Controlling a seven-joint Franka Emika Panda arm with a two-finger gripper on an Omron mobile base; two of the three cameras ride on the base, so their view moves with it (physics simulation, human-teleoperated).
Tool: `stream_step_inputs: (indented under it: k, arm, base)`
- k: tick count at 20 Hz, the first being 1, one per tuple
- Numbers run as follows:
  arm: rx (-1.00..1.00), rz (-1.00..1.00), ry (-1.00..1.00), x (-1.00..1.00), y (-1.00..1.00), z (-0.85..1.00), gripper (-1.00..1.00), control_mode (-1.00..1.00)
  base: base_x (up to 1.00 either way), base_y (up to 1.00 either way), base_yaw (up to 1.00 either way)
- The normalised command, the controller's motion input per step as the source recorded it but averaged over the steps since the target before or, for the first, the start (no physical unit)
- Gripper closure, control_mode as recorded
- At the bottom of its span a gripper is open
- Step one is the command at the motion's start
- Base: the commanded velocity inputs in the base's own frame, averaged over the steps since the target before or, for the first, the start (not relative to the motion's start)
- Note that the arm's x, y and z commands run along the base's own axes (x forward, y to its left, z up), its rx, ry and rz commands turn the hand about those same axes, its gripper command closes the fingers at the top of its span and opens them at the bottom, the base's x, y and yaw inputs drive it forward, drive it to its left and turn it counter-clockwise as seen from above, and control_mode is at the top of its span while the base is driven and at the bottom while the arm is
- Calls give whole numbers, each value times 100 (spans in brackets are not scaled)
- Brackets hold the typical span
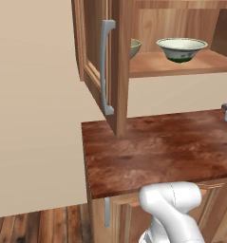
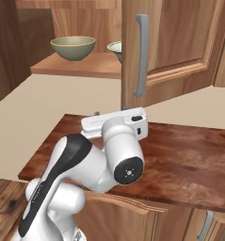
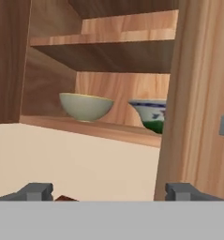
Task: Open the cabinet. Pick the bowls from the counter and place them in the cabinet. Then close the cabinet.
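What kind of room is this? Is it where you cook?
It looks like a kitchen, though a computer-drawn one. A wooden wall cabinet hangs open with two bowls on its shelf, an olive one and a white-green one. Below runs a dark reddish wood counter with cupboards underneath.

- The cabinet (image 1: 116,57) hangs open, door swung outward.
- A pale white-green bowl (image 1: 181,49) and an olive-tan bowl (image 1: 135,47) sit on its shelf.
- Below lies the reddish-brown counter (image 1: 153,149).
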Motion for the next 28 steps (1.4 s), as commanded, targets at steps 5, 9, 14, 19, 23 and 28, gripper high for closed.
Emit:
stream_step_inputs:
  k: [5,9,14,19,23,28]
  arm:
    - [0,-1,0,55,0,4,-100,-100]
    - [0,0,0,61,0,0,-100,-100]
    - [0,0,0,58,0,0,-100,-100]
    - [0,0,0,60,0,0,-100,-100]
    - [0,0,0,55,0,0,-100,-100]
    - [0,0,0,49,0,0,-100,-100]
  base:
    - [0,0,0]
    - [0,0,0]
    - [0,0,0]
    - [0,0,0]
    - [0,0,0]
    - [0,0,0]
